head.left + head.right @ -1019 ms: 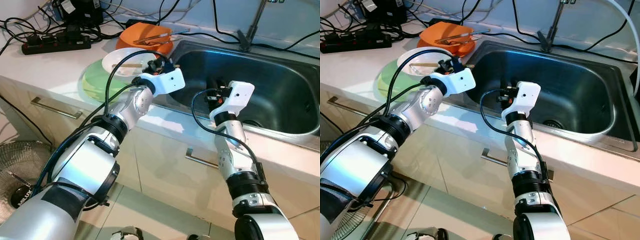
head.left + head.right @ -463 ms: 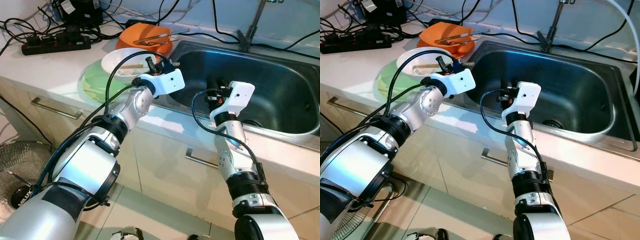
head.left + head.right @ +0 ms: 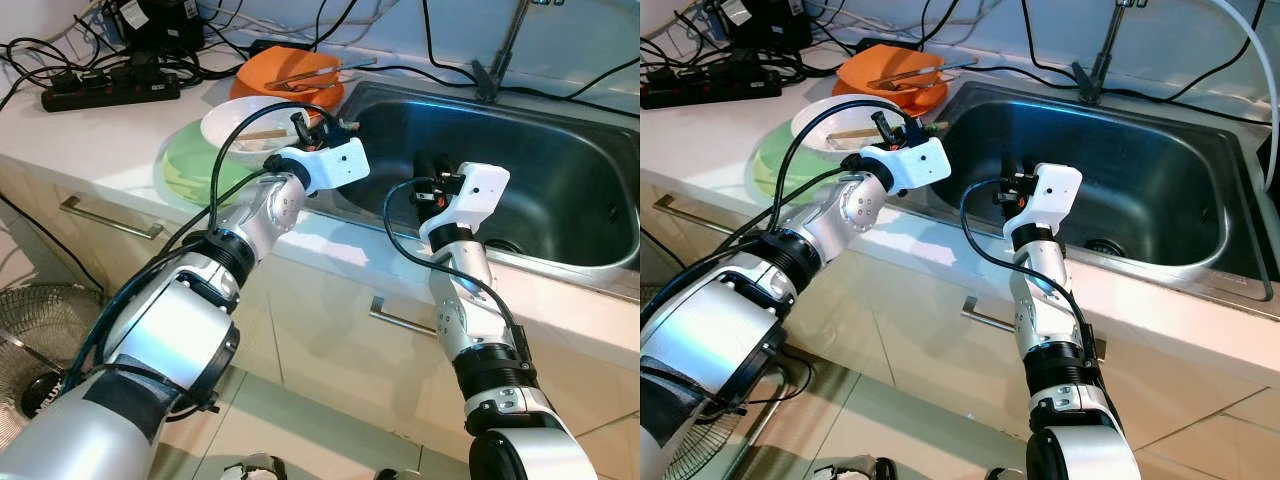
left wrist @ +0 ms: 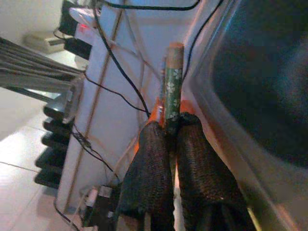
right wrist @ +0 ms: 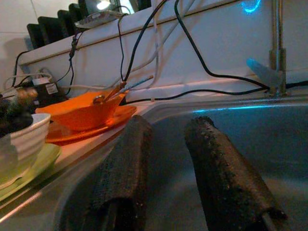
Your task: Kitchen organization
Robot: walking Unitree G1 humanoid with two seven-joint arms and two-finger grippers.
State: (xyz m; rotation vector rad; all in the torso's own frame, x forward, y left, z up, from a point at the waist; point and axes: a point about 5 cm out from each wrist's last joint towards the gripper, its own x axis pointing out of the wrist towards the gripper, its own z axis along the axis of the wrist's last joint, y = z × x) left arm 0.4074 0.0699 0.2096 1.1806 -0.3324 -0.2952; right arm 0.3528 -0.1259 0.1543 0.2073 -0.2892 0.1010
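Stainless steel sink (image 3: 560,190), one basin, set in a pale countertop (image 3: 90,130) with one faucet (image 3: 500,55) at the back. Two grippers in view. Left gripper (image 4: 172,126) sits at the sink's left rim, just above the white bowl (image 3: 245,125); fingers pinched together on one green chopstick with a flower print and a tan tip (image 4: 172,86), which sticks out past the fingertips. Right gripper (image 5: 180,139) hovers inside the basin near its left wall, fingers spread apart, nothing between them.

Dishes left of the sink: one white bowl stacked on one light green plate (image 3: 185,165); the other end of the held chopstick (image 3: 262,133) lies across the bowl. Behind them one orange bowl (image 3: 290,75) on an orange plate (image 5: 103,126), with a few utensils (image 3: 320,72) laid in it; exact count cannot be told.

Clutter: one black power strip (image 3: 110,90) at the back left of the counter, several black cables (image 3: 400,40) trailing along the wall and over the sink rim. Two cabinet handles (image 3: 110,217) on the fronts below the counter, second one (image 3: 402,320) partly behind the right arm. One fan (image 3: 35,350) on the floor at lower left. Left arm's own cable loops in front of the white bowl and partly blocks it.
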